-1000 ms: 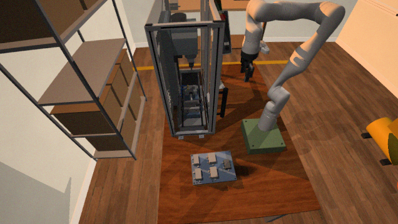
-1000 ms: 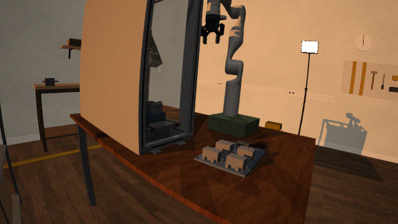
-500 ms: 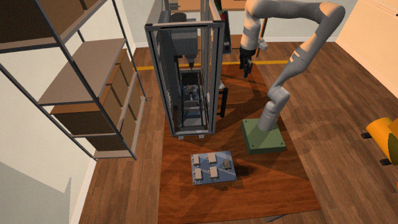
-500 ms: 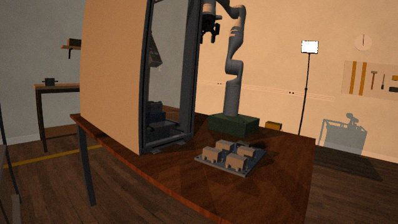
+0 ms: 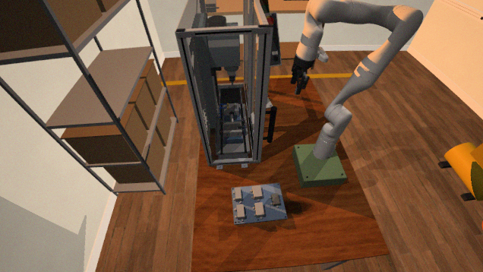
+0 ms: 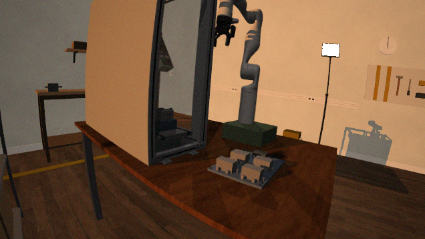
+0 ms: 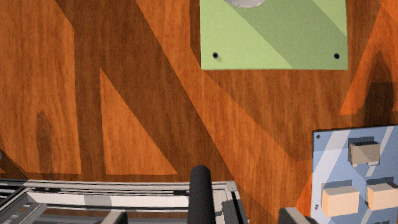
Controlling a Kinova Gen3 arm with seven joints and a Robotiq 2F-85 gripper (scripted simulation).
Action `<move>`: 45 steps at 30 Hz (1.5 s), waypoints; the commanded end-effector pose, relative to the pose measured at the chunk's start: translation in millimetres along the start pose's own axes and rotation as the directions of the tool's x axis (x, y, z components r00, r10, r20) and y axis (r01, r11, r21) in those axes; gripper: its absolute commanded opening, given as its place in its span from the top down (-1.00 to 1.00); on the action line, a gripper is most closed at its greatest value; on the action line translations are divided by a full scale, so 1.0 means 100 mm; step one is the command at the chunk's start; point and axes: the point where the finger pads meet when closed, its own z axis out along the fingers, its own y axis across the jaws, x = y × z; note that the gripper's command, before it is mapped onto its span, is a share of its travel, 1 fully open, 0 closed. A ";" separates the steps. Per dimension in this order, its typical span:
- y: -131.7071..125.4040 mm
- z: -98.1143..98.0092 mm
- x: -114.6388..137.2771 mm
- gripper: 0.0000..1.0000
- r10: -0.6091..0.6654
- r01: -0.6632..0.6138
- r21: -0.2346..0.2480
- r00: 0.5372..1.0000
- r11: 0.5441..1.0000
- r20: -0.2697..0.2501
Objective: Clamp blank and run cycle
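My gripper is open and empty. It hangs high above the table, beside the upper right of the machine guard, and it also shows in the exterior view. The blue-grey plate lies at the near end of the table. It carries several light blanks and the dark setting master, all upright. The wrist view shows the plate's corner with the master and two blanks. The vise sits inside the guard. I cannot tell what lies between its jaws.
A black door handle stands off the guard's right side and shows in the wrist view. The arm's green base stands to the right of the guard and the plate. A shelf rack stands at the left.
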 end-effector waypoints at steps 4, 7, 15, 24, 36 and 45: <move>0.00 0.30 0.03 -0.59 0.000 0.000 0.000 1.000 1.000 0.001; 0.00 0.49 0.05 -0.59 0.000 0.000 0.000 1.000 1.000 0.001; 0.00 0.49 0.05 -0.59 0.000 0.000 0.000 1.000 1.000 0.001; 0.00 0.99 0.10 -0.59 0.000 0.000 0.000 1.000 1.000 0.001; 0.00 1.06 0.11 -0.59 0.000 0.000 0.000 1.000 1.000 0.001; 0.00 1.31 0.13 -0.59 0.000 0.000 0.000 1.000 1.000 0.001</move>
